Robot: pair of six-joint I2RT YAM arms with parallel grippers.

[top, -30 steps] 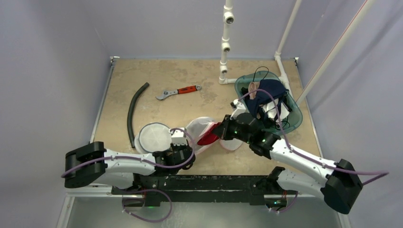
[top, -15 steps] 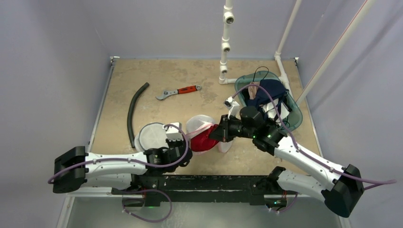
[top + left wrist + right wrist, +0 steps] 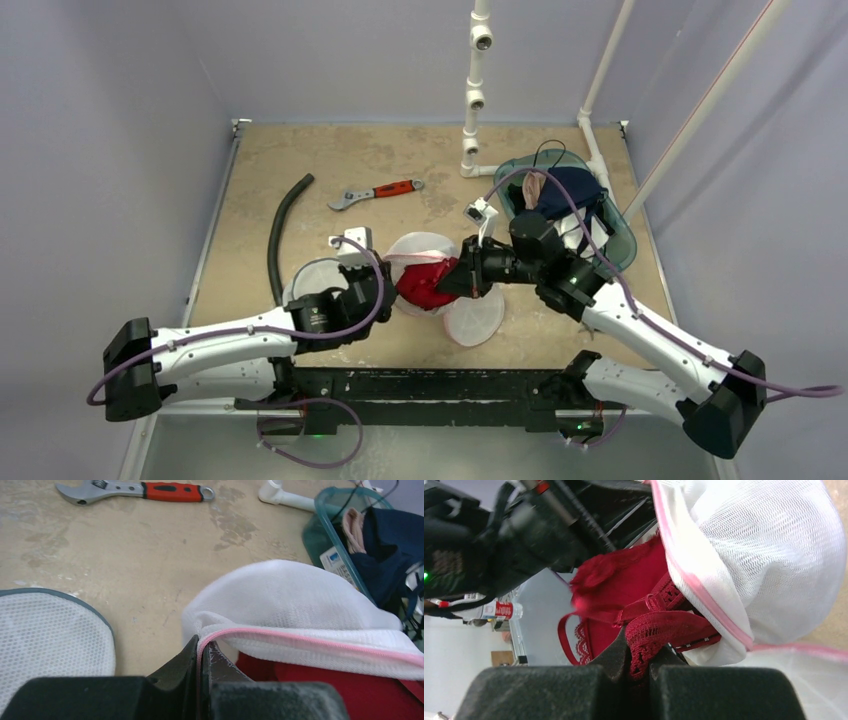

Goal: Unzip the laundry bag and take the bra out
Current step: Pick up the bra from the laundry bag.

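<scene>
One red bra (image 3: 422, 287) lies in the mouth of one white laundry bag (image 3: 290, 597) at the middle of the bench (image 3: 300, 150); the right end effector (image 3: 639, 650) pinches its lace, the left end effector (image 3: 201, 647) clamps the bag's pink rim.

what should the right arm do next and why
Probably draw the right fingers back, away from the white mesh laundry bag: they pinch the red lace bra, only partly out, while the left fingers clamp the bag's pink zipper edge.

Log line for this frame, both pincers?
left pincer: shut on laundry bag rim | right pincer: shut on bra | laundry bag: open | bra: partly out
</scene>
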